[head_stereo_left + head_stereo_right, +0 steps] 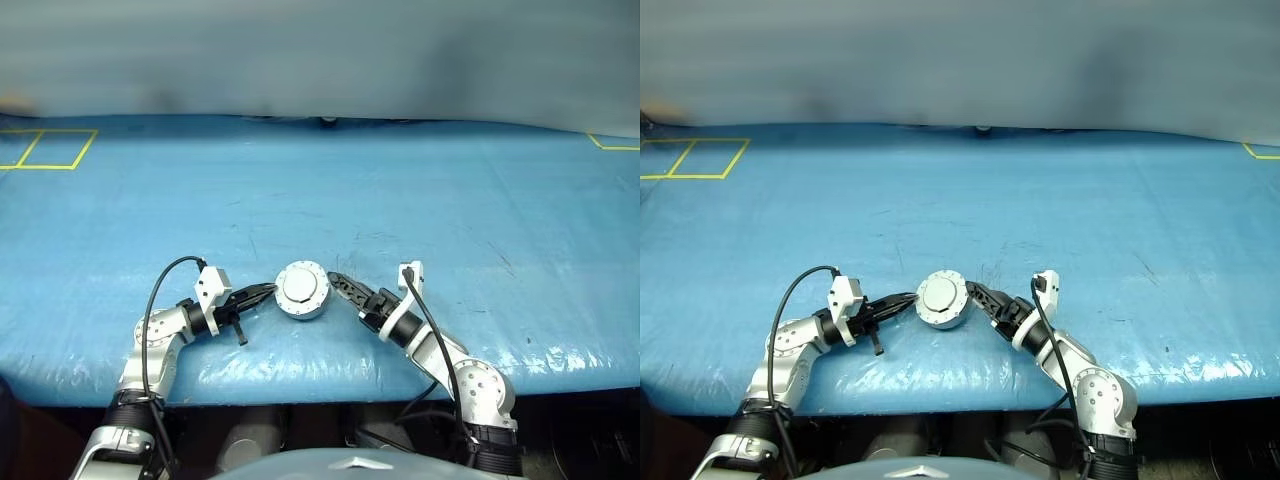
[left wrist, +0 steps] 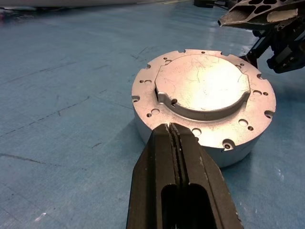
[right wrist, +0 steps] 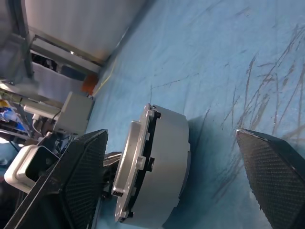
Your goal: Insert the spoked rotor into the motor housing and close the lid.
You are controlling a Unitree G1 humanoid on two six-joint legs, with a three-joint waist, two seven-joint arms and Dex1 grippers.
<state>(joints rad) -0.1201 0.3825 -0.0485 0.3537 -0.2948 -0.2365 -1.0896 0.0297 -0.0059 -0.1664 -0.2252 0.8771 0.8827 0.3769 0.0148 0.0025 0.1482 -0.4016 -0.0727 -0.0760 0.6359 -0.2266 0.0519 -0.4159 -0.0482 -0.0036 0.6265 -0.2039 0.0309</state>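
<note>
Lid (image 1: pixel 302 284) caps motor housing (image 3: pixel 164 169) at lower centre, between closed left gripper (image 1: pixel 268 291) and wide-open right gripper (image 1: pixel 338 282).

One motor housing (image 1: pixel 302 298), one lid (image 2: pixel 202 90) on it, two grippers.

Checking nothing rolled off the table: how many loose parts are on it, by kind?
Motor housing: 1
Lid, plain face up, on the housing: 1
Total: 2
</note>
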